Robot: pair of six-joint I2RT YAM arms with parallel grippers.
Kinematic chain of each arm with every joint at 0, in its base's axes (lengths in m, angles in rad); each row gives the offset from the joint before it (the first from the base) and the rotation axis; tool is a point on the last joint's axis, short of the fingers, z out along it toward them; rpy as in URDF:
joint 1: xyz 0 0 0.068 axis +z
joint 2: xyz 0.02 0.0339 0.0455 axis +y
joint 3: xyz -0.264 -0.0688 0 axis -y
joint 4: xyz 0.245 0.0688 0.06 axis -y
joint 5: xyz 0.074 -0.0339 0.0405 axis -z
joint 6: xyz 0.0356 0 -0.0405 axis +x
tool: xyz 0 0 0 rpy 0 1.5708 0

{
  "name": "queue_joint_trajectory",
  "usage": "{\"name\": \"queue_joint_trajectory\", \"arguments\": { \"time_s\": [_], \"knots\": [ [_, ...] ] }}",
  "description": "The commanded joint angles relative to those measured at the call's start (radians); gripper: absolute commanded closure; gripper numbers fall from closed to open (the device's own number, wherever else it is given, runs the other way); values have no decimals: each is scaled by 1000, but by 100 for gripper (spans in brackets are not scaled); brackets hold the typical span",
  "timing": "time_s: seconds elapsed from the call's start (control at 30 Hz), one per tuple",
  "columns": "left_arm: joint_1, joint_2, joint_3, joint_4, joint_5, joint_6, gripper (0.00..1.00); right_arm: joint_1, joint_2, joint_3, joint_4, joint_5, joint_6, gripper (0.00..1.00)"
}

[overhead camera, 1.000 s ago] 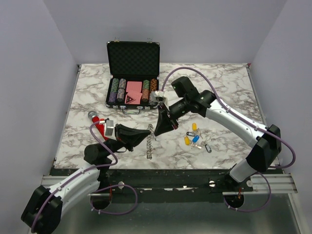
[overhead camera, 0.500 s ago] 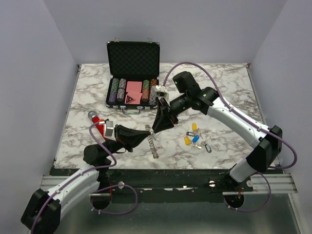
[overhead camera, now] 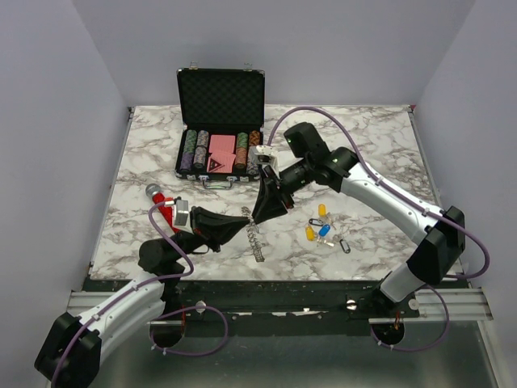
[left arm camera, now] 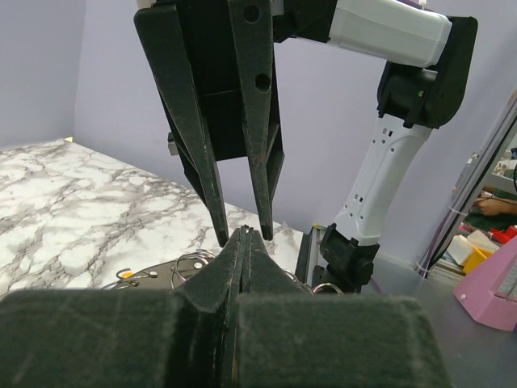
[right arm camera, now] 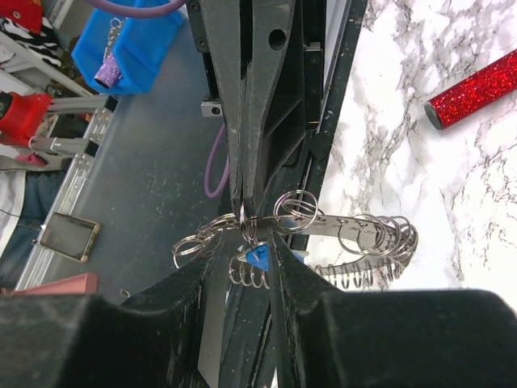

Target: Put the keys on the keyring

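Marble-patterned tabletop point(overhead camera: 371, 137) under lilac walls is the stage, and at its middle our left gripper point(overhead camera: 242, 223) has its black jaws pressed together on the silvery metal keyring fringed with small wire loops point(overhead camera: 255, 239), pinching the band so the ring slants toward the lower centre of the overhead frame; whether its far end touches the table we cannot tell. We judge it is held up so that the loops can be reached from above. Our right gripper point(overhead camera: 261, 217) meets it at the same spot with jaws spread a little, one long black finger point(left arm camera: 198, 153) on each side of the left tips, gripping nothing that we can see. In the right wrist view a small blue piece point(right arm camera: 258, 257) shows just under the ring; it may be a key hanging there, but we cannot tell. The small keys with yellow, blue and black plastic heads point(overhead camera: 323, 228) lie clustered right of centre, apart from the ring. Farther out, the open black case of poker chips point(overhead camera: 220, 101) stands at upper middle and a red glittery cylinder point(overhead camera: 164, 206) lies at the left. A second ago the ring hung nearly straight down; now it slants, and the right wrist sits slightly higher in the picture
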Motion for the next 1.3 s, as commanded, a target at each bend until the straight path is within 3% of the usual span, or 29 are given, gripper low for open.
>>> {"name": "queue_joint_trajectory", "arguments": {
  "time_s": [0.0, 0.3, 0.47, 0.63, 0.67, 0.73, 0.8, 0.9, 0.97, 1.27],
  "knots": [
    [6, -2, -2, 44, -12, 7, 100, 17, 12, -17, 14, -7, 9, 67],
    [6, -7, -4, 24, -36, 12, 100, 28, 19, -15, 16, 4, 10, 79],
    [6, -12, -4, 15, -42, 15, 100, 33, 23, -6, 14, 11, 4, 99],
    [6, -53, 1, -81, -41, 27, 100, 33, 25, 29, -53, 33, -74, 99],
    [8, -71, 7, -139, -35, 43, 93, 33, 23, 37, -80, 43, -106, 99],
    [9, -142, 39, -310, -24, 92, 61, 33, 20, 52, -148, 76, -192, 99],
    [11, -212, 110, -546, -15, 165, 39, 33, 16, 63, -220, 125, -290, 99],
    [13, -291, 212, -878, -15, 282, 18, 33, 9, 77, -304, 175, -401, 99],
    [13, -315, 257, -995, -33, 328, 4, 33, 6, 82, -346, 211, -454, 100],
    [10, -122, 418, -1117, 186, 535, 4, 33, 19, 135, -492, 320, -625, 99]
  ]
}}
